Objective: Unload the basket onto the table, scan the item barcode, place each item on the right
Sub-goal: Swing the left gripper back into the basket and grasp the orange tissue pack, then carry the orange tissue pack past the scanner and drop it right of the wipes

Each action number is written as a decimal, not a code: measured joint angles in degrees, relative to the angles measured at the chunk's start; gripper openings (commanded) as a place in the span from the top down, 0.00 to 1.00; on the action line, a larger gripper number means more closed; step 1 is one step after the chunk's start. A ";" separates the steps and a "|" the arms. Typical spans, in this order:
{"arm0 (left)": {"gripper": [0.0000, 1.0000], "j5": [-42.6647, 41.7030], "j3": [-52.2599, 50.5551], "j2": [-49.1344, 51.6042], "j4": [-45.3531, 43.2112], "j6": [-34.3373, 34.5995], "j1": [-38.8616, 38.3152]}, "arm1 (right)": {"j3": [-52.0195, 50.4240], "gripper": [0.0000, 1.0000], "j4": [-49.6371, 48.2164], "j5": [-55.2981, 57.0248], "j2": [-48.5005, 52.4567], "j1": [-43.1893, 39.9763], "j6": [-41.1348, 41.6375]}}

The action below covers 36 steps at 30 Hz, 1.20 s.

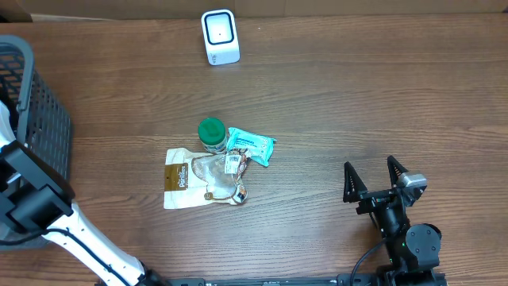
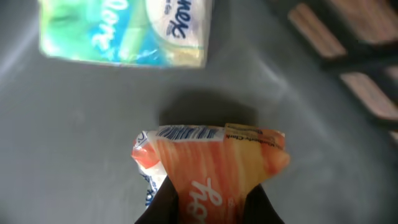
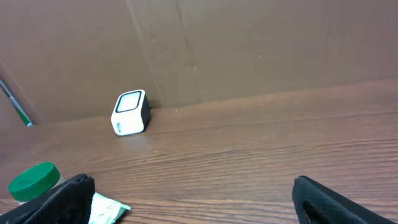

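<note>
In the left wrist view my left gripper [image 2: 211, 194] is shut on an orange tissue packet [image 2: 214, 163], its two black fingers [image 2: 163, 202] pinching the packet's lower part. A strip of barcode [image 2: 186, 132] shows along the packet's upper edge. The packet hangs just above the grey floor of the basket [image 2: 74, 137]. The white scanner [image 1: 220, 36] stands at the back of the table, also in the right wrist view as the scanner [image 3: 130, 112]. My right gripper [image 1: 369, 165] rests open at the front right, nothing between its fingers [image 3: 308, 194].
A green-and-white tissue pack [image 2: 127, 31] lies in the dark basket [image 1: 40, 103] at the table's left. Mid-table sit a green-lidded jar [image 1: 211, 133], a teal packet [image 1: 251, 145] and a white-and-brown bag with a clear window [image 1: 218, 179]. A cardboard wall [image 3: 249, 50] backs the table.
</note>
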State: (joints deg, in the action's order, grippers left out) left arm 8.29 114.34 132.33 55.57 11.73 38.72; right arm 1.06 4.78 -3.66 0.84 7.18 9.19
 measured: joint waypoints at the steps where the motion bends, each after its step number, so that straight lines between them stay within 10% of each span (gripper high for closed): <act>1: 0.96 -0.42 0.00 -0.87 0.55 0.13 -0.02 | 0.00 0.00 -0.02 0.02 0.00 0.00 0.00; 16: 0.94 -14.80 0.94 -42.95 13.88 1.57 -4.39 | 0.00 0.00 -0.04 0.02 0.00 0.00 -0.02; 36: 0.91 -13.94 -9.33 -34.03 14.62 6.36 -65.90 | 0.00 0.00 -0.04 0.00 0.00 0.00 0.00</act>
State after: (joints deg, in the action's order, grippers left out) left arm -5.65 105.01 98.30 70.19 18.09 -27.18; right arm 1.06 4.73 -3.66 0.84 7.18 9.19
